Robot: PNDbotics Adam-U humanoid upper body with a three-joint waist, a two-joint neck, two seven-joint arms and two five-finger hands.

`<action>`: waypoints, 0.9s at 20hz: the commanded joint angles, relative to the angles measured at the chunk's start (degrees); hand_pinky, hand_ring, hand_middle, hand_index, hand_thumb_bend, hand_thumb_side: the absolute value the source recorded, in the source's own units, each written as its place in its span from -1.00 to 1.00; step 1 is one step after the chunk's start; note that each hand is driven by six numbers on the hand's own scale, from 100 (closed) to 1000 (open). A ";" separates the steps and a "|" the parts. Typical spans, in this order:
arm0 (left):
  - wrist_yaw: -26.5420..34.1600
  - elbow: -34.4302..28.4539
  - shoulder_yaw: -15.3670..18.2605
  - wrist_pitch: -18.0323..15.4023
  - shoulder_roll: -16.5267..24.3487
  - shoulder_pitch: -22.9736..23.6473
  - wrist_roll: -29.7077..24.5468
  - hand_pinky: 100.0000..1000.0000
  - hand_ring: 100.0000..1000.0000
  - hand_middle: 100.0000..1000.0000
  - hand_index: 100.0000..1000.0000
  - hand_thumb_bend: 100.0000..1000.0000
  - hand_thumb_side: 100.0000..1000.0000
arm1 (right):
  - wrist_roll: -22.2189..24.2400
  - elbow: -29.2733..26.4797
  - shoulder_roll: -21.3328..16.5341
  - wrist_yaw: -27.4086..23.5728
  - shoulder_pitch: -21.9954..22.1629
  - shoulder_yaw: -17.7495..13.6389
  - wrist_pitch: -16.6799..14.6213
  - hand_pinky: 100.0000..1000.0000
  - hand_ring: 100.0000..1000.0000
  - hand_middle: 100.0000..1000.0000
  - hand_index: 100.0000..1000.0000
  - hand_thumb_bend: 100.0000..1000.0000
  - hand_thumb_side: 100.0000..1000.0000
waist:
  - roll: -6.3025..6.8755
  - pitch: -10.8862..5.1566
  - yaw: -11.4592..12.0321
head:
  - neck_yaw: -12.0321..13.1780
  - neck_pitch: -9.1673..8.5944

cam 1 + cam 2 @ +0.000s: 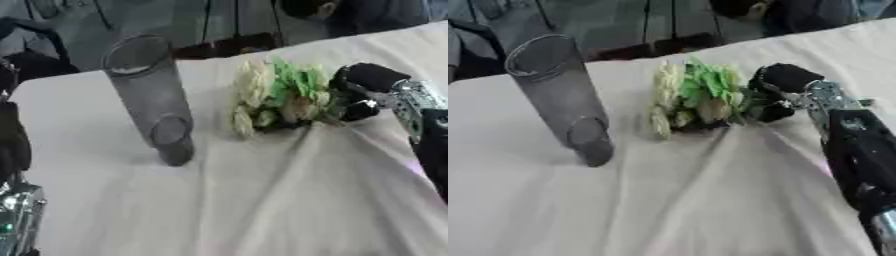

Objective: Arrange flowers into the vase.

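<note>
A tall clear glass vase [153, 95] stands upright on the white tablecloth, left of centre, with nothing in it that I can see. A bunch of white and pale flowers with green leaves [276, 97] lies low over the cloth to the right of the vase, blooms pointing toward it. My right hand [363, 92], black, comes in from the right with its fingers curled round the stem end of the bunch. A black and silver part of my left arm, perhaps with the hand [13, 145], shows at the left edge, away from the vase.
The white tablecloth [262, 200] is wrinkled, with folds running from under the flowers toward the near edge. Beyond the table's far edge are dark furniture [219, 45] and seated people who touch nothing.
</note>
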 commanded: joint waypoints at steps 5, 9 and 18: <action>0.09 -0.81 0.22 0.13 0.58 -0.54 0.19 0.23 0.64 0.86 1.00 -1.00 1.00 | 2.96 -0.93 -0.82 -1.80 -0.90 -0.10 -0.82 -0.51 -0.47 -0.72 -0.22 -0.60 0.06 | -0.25 -0.97 0.00 | 0.17 -0.35; 0.08 -0.81 0.24 0.15 0.56 -0.50 0.20 0.23 0.64 0.86 1.00 -1.00 1.00 | 3.72 -1.22 -0.80 -2.18 -0.90 0.00 -0.89 -0.72 -0.85 -1.00 -0.70 -0.55 -0.04 | -0.25 -0.98 0.04 | 0.50 -0.11; 0.03 -0.81 0.35 0.32 0.38 -0.36 0.30 0.23 0.62 0.85 1.00 -1.00 1.00 | 4.49 -1.53 0.01 -1.14 -1.72 0.08 -1.63 -0.92 -1.00 -1.00 -1.00 -0.53 -0.04 | -0.10 -0.93 0.13 | 3.10 0.55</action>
